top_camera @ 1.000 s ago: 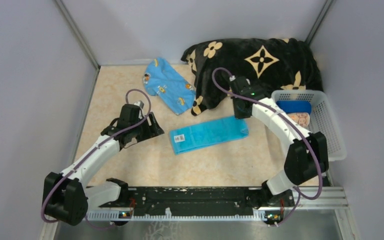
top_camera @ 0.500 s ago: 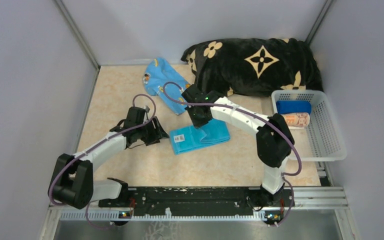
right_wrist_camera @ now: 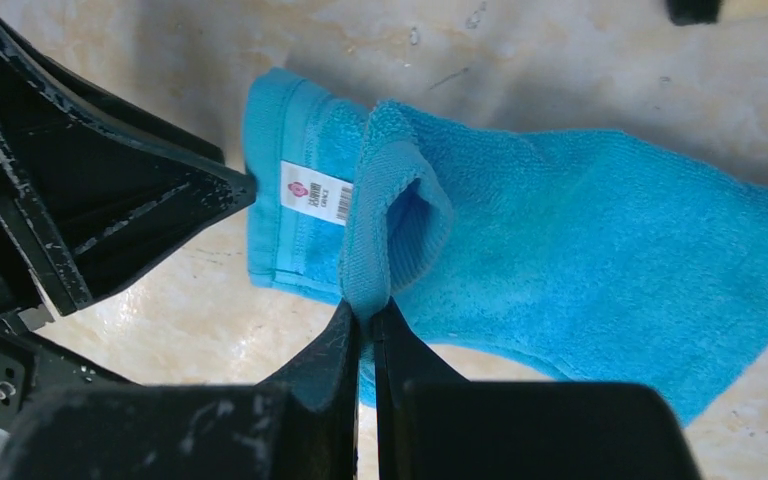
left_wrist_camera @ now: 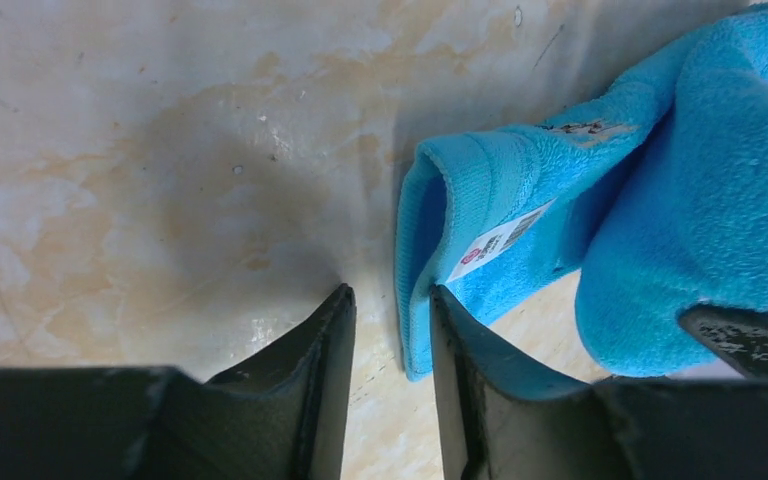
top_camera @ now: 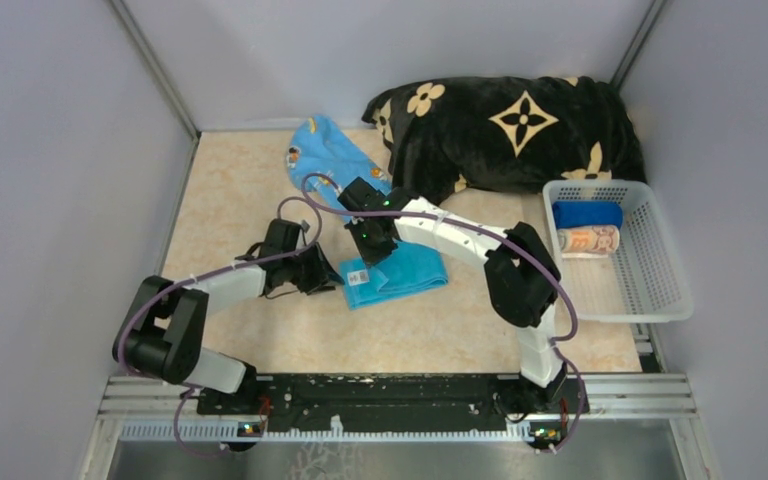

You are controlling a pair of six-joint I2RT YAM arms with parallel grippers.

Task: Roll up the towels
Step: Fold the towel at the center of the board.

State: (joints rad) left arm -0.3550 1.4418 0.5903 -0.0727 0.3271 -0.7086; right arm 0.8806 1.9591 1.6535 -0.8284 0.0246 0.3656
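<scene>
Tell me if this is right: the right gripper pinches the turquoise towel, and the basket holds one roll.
No. The basket holds two: a dark blue roll and a striped roll, as the top view shows. The right gripper does pinch the turquoise towel.

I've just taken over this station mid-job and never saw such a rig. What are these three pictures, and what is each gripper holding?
Two robot arms are bolted at the near edge of the table, each ending in a two-finger gripper. The wide picture comes from a fixed camera above and behind them. Each close-up comes from a camera on one wrist, its own fingers in view. On the table lie a turquoise towel, a light blue printed towel, a large black flowered blanket and a white basket holding a dark blue towel and a rolled striped towel. The right gripper is shut, pinching a fold of the turquoise towel. The left gripper stands open at that towel's labelled edge, gripping nothing.
</scene>
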